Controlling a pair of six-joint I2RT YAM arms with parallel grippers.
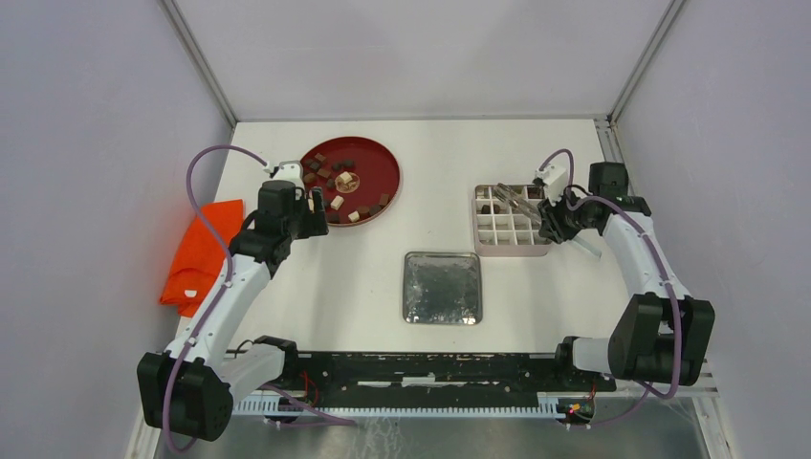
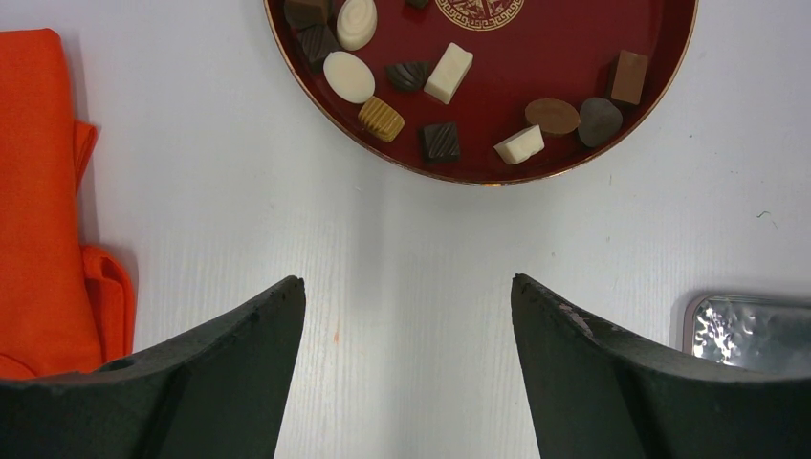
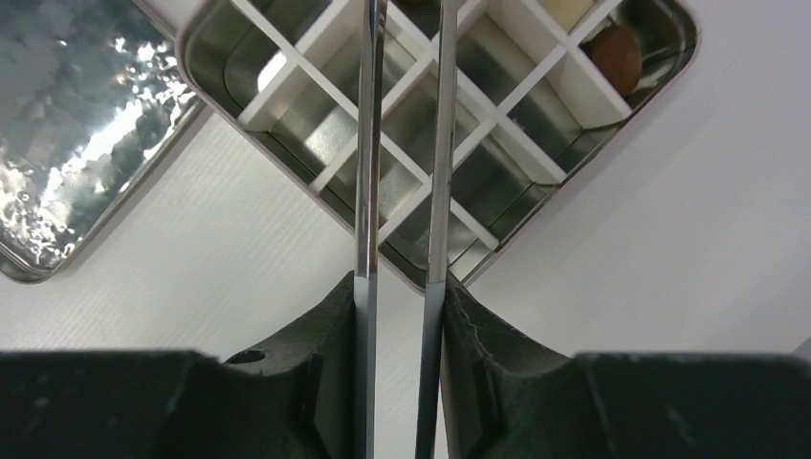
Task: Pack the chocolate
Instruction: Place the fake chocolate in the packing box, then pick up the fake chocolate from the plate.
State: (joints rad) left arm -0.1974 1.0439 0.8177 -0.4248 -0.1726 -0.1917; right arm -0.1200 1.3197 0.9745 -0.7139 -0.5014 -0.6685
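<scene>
Several chocolates [image 2: 448, 73], dark brown, light brown and cream-white, lie on the round dark-red plate [image 2: 574, 57], which is at the back left in the top view [image 1: 378, 164]. My left gripper [image 2: 408, 287] is open and empty over the bare table just in front of the plate. My right gripper [image 3: 400, 279] is shut on a pair of metal tongs [image 3: 368, 143]. The tong arms reach over the pale grid box [image 3: 316, 72], a little apart. Their tips are over the back left of the box. A brown chocolate [image 3: 617, 57] sits in a far compartment. Dark pieces sit in the box's second row [image 1: 488, 207] from the back.
A shiny square metal lid [image 1: 442, 287] lies flat at the table's middle, in front of and left of the box [image 1: 512, 222]. An orange cloth [image 1: 201, 253] lies at the left edge, close to my left arm. White walls enclose the table.
</scene>
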